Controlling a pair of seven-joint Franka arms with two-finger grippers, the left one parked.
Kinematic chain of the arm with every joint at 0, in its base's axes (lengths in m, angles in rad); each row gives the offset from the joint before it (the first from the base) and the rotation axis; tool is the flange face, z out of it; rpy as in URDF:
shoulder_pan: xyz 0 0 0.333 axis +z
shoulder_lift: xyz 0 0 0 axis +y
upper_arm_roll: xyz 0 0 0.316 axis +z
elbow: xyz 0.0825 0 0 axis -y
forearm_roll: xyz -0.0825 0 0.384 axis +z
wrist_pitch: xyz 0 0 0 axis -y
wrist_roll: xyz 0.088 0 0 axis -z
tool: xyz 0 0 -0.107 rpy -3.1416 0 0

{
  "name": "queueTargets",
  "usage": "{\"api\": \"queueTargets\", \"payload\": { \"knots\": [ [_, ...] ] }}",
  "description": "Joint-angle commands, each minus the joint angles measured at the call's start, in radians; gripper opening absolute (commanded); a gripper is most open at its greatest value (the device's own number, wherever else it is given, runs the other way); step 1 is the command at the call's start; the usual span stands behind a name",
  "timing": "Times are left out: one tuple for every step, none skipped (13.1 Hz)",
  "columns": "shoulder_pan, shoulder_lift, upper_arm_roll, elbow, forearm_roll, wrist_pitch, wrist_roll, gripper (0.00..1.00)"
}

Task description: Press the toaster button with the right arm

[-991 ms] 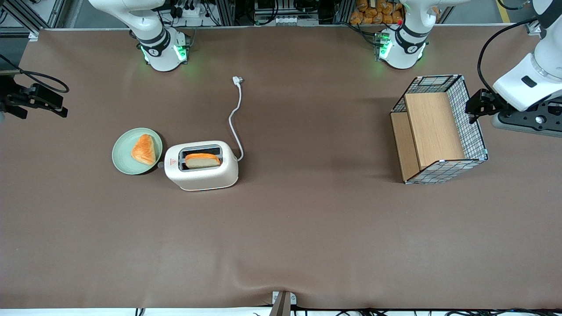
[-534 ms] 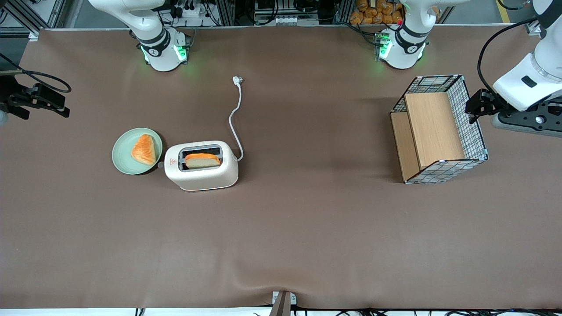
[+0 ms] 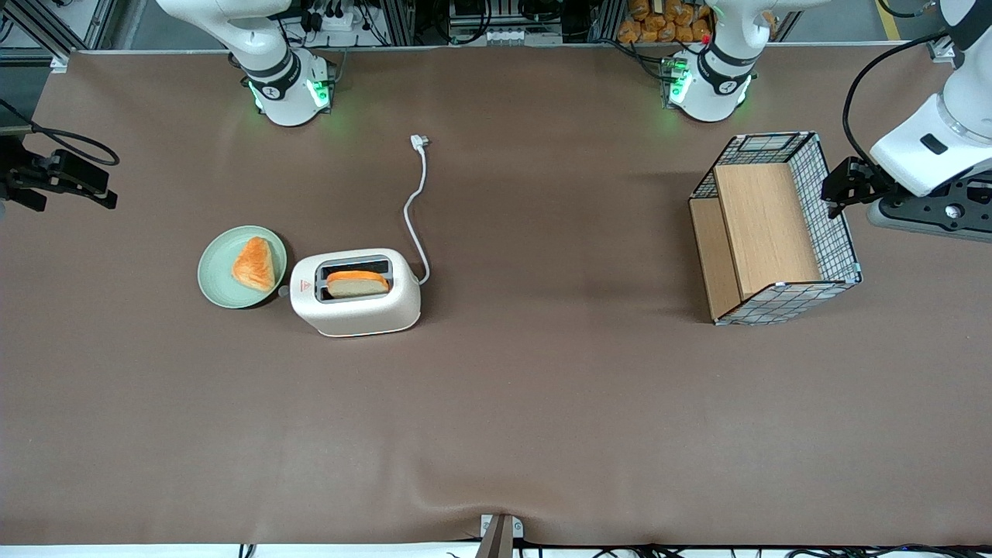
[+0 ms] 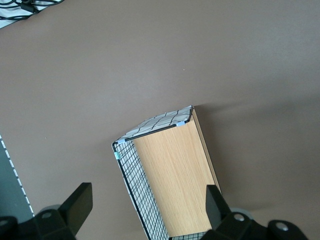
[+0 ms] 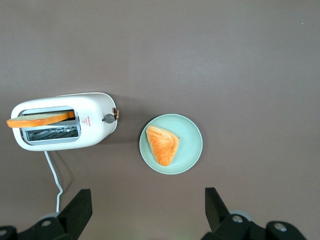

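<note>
While we are looking from the front, our gripper [image 3: 108, 195] is waiting far out at the working arm's end of the table, well apart from the toaster [image 3: 356, 292], which is sitting beside the green plate [image 3: 242, 266]. Looking from our wrist, we are seeing its fingers [image 5: 77, 212] spread wide and holding nothing, and the toaster button [image 5: 109, 117] is poking out toward the plate, so we are thinking it needs a push down.

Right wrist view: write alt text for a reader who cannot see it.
Seen from above, the open gripper hangs high over a brown table. Below it stands a cream toaster with one bread slice in a slot, its button facing a green plate that holds a pastry.
</note>
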Motion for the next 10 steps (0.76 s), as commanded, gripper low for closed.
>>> {"api": "queueTargets", "payload": {
  "knots": [
    [-0.022, 0.008, 0.005, 0.003, -0.003, 0.0, -0.013, 1.0],
    [-0.033, 0.009, 0.005, 0.005, -0.002, 0.0, -0.013, 1.0],
    [-0.045, 0.009, 0.005, 0.005, 0.003, 0.0, -0.014, 1.0],
    [-0.047, 0.009, 0.005, 0.005, 0.004, 0.003, -0.014, 1.0],
    [-0.048, 0.011, 0.005, 0.008, 0.009, 0.003, -0.013, 1.0],
    [-0.047, 0.011, 0.006, 0.008, 0.006, 0.002, -0.014, 1.0],
    [-0.045, 0.011, 0.006, 0.008, 0.001, 0.0, -0.014, 1.0],
    [-0.044, 0.01, 0.006, 0.011, 0.0, 0.0, -0.014, 1.0],
    [-0.042, 0.008, 0.008, 0.013, -0.002, 0.0, -0.014, 1.0],
    [-0.041, 0.006, 0.008, 0.011, 0.0, -0.003, -0.016, 1.0]
  ]
}}
